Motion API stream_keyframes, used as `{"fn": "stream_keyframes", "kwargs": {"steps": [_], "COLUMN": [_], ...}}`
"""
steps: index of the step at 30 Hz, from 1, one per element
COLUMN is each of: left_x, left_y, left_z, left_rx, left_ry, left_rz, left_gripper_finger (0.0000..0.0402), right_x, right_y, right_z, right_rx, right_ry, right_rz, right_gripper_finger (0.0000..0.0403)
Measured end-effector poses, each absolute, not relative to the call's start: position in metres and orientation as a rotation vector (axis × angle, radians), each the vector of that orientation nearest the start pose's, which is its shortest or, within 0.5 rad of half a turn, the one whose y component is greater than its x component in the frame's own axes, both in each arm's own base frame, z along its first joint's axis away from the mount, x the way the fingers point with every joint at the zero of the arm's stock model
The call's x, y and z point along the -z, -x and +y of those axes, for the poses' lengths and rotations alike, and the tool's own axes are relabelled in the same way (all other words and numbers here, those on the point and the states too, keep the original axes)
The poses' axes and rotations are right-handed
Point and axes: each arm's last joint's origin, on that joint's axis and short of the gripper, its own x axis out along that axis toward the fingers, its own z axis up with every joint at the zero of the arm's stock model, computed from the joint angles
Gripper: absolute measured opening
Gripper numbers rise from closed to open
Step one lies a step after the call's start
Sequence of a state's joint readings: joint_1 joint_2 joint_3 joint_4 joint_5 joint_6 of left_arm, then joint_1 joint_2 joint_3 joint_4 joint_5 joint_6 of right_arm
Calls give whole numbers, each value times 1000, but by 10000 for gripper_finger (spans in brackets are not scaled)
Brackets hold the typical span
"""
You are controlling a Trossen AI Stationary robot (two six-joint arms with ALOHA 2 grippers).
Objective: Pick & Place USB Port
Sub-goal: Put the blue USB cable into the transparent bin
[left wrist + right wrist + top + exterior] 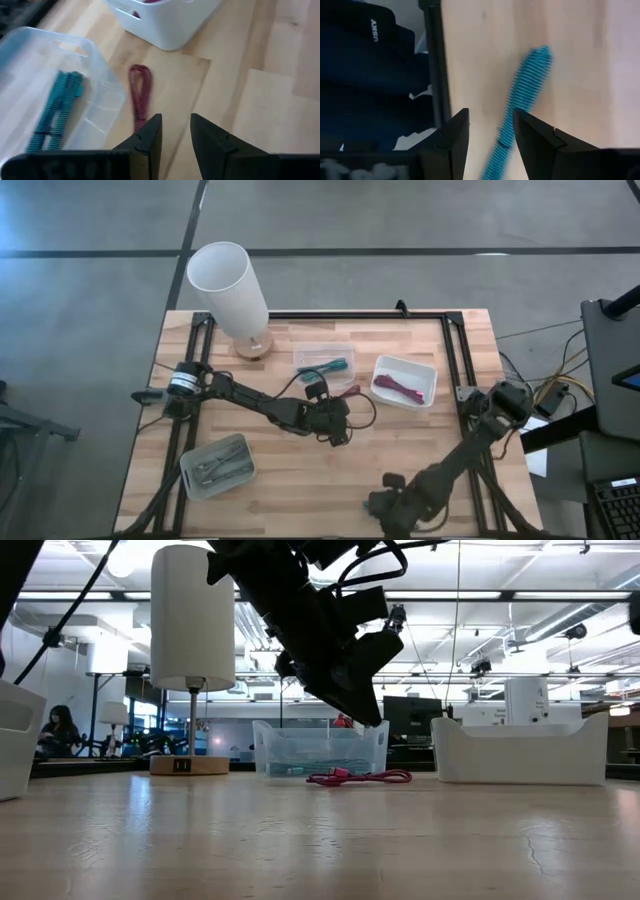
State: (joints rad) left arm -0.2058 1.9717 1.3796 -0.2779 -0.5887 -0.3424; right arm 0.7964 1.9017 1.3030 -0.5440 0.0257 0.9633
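Now left hand (175, 131) open above coiled magenta USB cable (139, 93) beside clear plastic bin (45, 65), poised for grasping; right hand (490, 131) open

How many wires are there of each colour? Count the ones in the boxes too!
Pink cables: 2, a loose pink cable on the table and a stored pink cable in the white bin.
Blue-green cables: 2, a teal cable in the clear bin and a blue cable at the right gripper.
Grey cables: at least 2, in the grey bin.
Total: at least 6.
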Motion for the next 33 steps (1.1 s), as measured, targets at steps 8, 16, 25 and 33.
{"fn": "stream_keyframes", "kwargs": {"steps": [8, 16, 25, 33], "left_x": [-189, -188, -187, -187], "left_y": [-414, -414, -412, -410], "left_z": [-71, -74, -84, -89], "left_rx": [-460, -392, -329, -314], "left_ry": [-4, 26, 28, 22], "left_rz": [741, 763, 784, 787], "left_gripper_finger": [106, 106, 106, 106], "right_x": [-162, -179, -150, -143], "right_y": [-283, -285, -288, -291], "right_z": [300, 303, 306, 305], "right_rx": [12, 217, 236, 282], "right_ry": [-339, -180, -158, -200], "right_rz": [1323, 1382, 1465, 1469], "right_gripper_finger": [146, 146, 146, 132]}}
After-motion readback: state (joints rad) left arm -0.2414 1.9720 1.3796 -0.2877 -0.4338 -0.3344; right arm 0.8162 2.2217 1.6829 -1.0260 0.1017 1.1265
